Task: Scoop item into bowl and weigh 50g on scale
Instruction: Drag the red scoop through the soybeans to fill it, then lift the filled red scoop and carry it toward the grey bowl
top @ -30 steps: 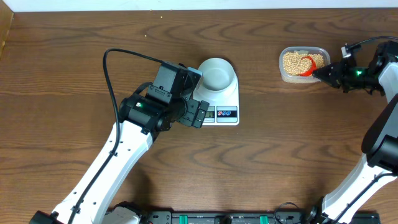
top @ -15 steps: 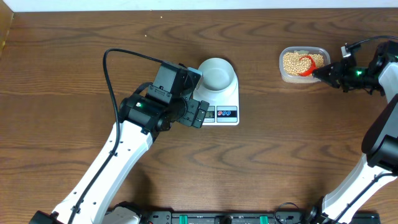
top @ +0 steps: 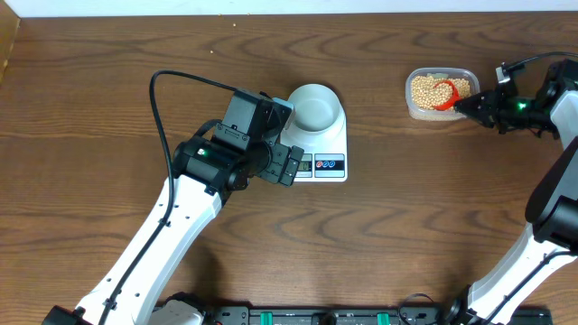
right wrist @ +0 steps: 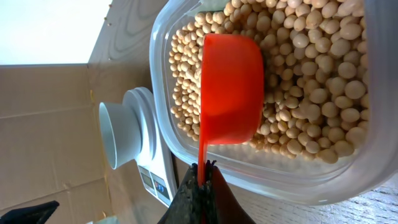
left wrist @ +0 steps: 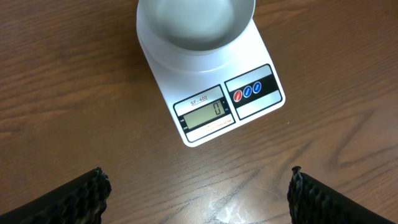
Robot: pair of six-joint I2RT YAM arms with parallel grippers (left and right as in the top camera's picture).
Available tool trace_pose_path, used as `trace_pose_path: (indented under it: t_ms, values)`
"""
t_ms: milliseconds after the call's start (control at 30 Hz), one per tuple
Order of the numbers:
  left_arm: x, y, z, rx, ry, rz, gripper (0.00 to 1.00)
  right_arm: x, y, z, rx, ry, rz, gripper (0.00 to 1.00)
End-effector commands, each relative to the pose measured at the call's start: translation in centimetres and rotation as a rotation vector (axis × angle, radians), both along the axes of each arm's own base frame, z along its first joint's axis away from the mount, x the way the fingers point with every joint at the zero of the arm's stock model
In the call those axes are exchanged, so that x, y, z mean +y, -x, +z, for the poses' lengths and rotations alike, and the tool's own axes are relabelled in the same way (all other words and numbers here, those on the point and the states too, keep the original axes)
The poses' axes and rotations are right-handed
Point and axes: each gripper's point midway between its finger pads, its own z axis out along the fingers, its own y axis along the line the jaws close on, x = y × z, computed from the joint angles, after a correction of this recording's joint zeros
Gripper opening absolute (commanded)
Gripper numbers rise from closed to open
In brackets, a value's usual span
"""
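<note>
The pale bowl (top: 315, 107) stands empty on the white scale (top: 327, 144); in the left wrist view the bowl (left wrist: 196, 28) sits above the scale's display (left wrist: 205, 112), which reads 0. My left gripper (left wrist: 198, 199) is open and empty, just in front of the scale. The tan beads (top: 428, 89) fill a clear tub (top: 440, 113) at the back right. My right gripper (right wrist: 202, 177) is shut on the handle of an orange scoop (right wrist: 231, 88), whose cup is pushed into the beads (right wrist: 323, 81) in the tub. The right gripper (top: 477, 106) is at the tub's right edge.
The wooden table (top: 406, 217) carries only the scale and the tub. The left arm (top: 181, 217) reaches in from the front left, with a black cable (top: 167, 81) looping behind it. The right arm (top: 551, 199) comes up the right edge.
The orange scoop has shifted slightly within the tub of beads. The left arm, bowl and scale have not moved.
</note>
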Motion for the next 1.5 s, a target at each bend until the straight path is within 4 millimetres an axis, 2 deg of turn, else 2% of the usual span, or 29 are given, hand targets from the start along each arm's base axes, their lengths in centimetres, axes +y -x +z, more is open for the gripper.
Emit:
trace_pose_path:
  t_ms: [0, 300, 767, 1133, 1267, 1467]
  values:
    - [0.3, -0.1, -0.4, 0.005, -0.012, 0.009, 0.93, -0.3, 0.2, 0.6, -0.033, -0.047, 0.001, 0.01]
    - [0.3, -0.1, -0.4, 0.005, -0.012, 0.009, 0.93, -0.5, 0.2, 1.5, -0.066, -0.095, -0.001, 0.01]
    - [0.3, -0.1, -0.4, 0.005, -0.012, 0.009, 0.93, 0.2, 0.1, 3.8, -0.151, -0.213, 0.023, 0.01]
    - [0.3, -0.1, -0.4, 0.005, -0.012, 0.009, 0.93, -0.1, 0.2, 6.5, -0.228, -0.354, 0.021, 0.01]
    - [0.3, -0.1, -0.4, 0.005, -0.012, 0.009, 0.93, 0.5, 0.1, 6.7, -0.229, -0.364, 0.035, 0.01]
    - [0.3, -0.1, -0.4, 0.005, -0.012, 0.009, 0.93, 3.4, -0.1, 6.8, -0.226, -0.377, 0.100, 0.01]
